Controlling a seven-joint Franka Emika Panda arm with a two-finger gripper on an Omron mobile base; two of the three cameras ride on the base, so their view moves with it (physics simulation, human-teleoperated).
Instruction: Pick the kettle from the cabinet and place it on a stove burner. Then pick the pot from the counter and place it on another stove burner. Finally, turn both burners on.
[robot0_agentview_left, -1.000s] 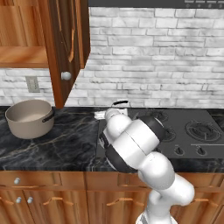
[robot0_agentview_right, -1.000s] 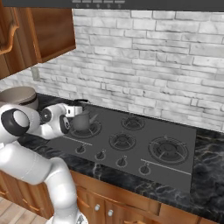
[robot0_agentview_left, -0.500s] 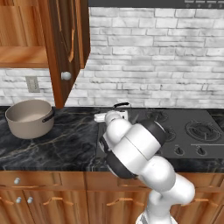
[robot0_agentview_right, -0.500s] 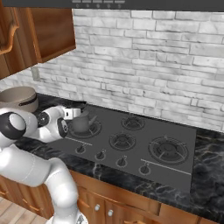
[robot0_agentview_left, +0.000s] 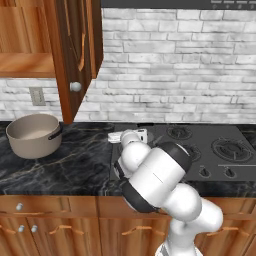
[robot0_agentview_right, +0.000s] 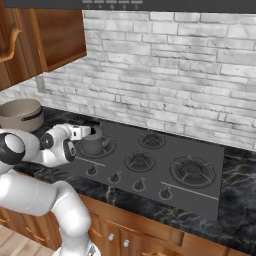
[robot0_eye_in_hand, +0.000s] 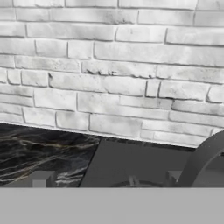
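Hovering with my gripper (robot0_agentview_right: 88, 131) spread wide and empty just left of the kettle (robot0_agentview_right: 94, 141) standing on the near-left burner (robot0_agentview_right: 98, 148), I judge the pot (robot0_agentview_left: 33, 134) lies farther left on the counter (robot0_agentview_left: 75, 165).

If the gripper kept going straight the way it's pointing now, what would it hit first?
Most likely the white brick wall behind the dark grey cooktop. The open gripper points level across the cooktop's back corner; the small dark grey kettle sits just off that line, though depth is unclear.
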